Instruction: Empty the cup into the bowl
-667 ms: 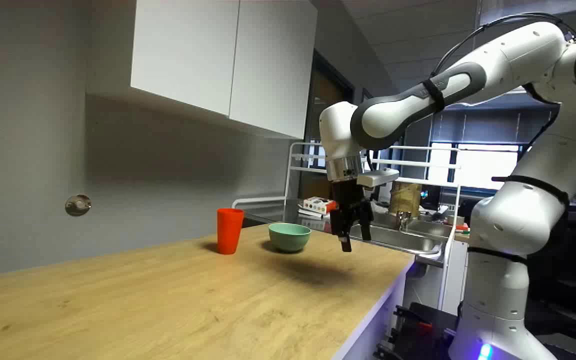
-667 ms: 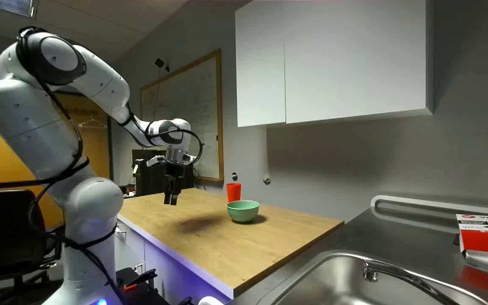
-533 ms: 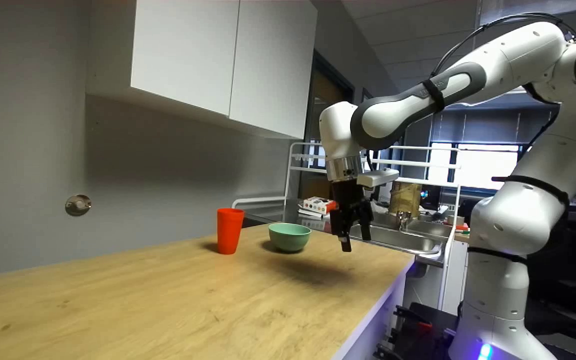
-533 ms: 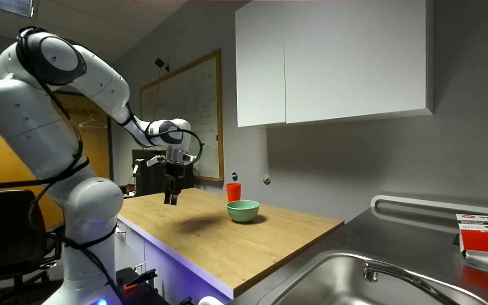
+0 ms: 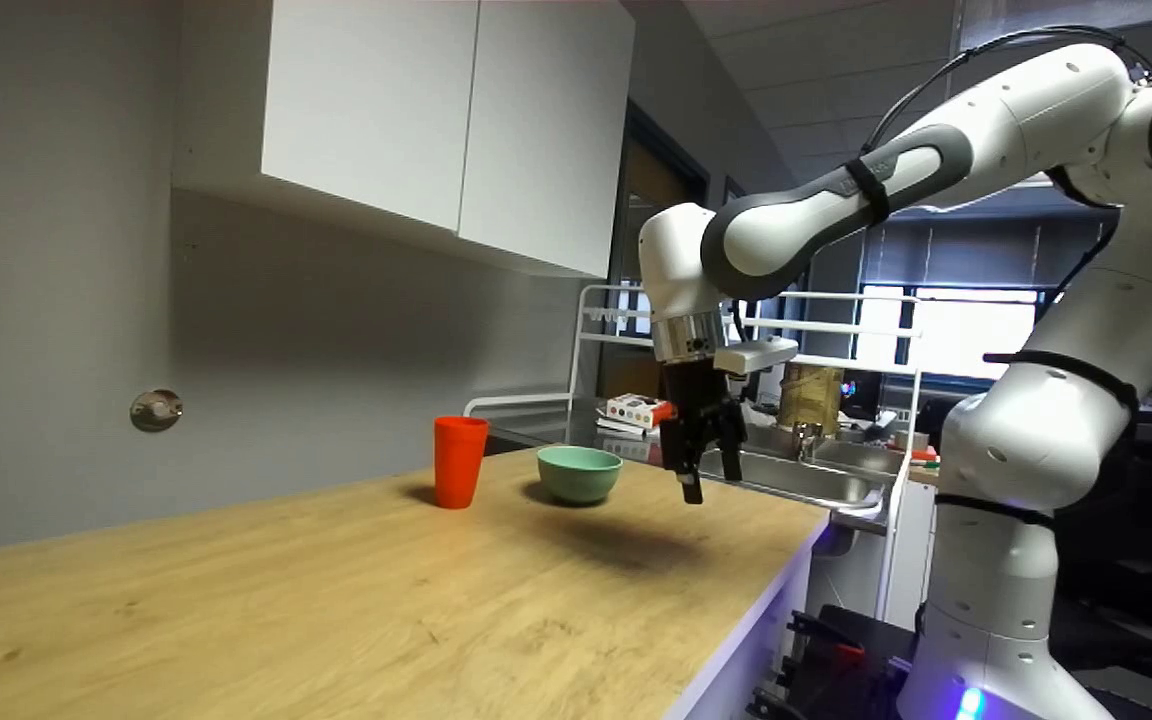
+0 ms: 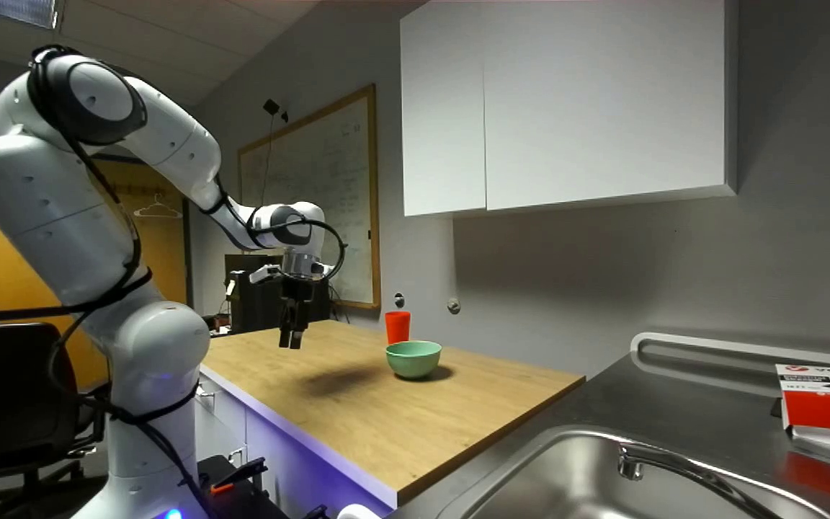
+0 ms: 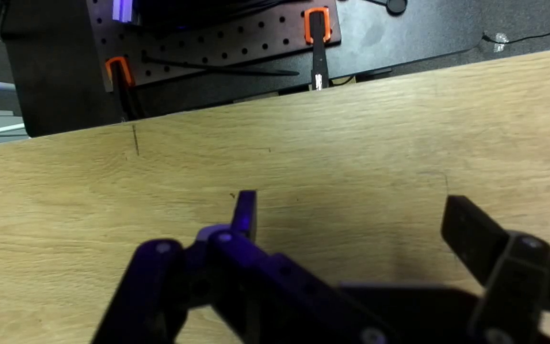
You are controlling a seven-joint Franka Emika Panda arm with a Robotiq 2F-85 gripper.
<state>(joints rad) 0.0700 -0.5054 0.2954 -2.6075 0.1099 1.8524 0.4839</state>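
The cup [image 5: 459,465] is a red-orange tumbler standing upright on the wooden table near the wall. It also shows in an exterior view behind the bowl [image 6: 413,362], which hides its base [image 6: 398,329]. The light green bowl [image 5: 579,476] sits upright beside the cup, a small gap apart. What is inside the cup is hidden, and the bowl's floor cannot be seen. My gripper [image 5: 713,484] hangs above the table, pointing down, apart from both things [image 6: 291,339]. In the wrist view its fingers [image 7: 350,203] are wide apart with only table between them; cup and bowl are out of view there.
The wooden table [image 5: 336,620] runs along the wall, under a white wall cabinet [image 5: 376,110]. A metal sink [image 6: 588,476] and a red and white box [image 6: 829,400] are beyond its end. A white rack [image 5: 901,440] stands by the sink.
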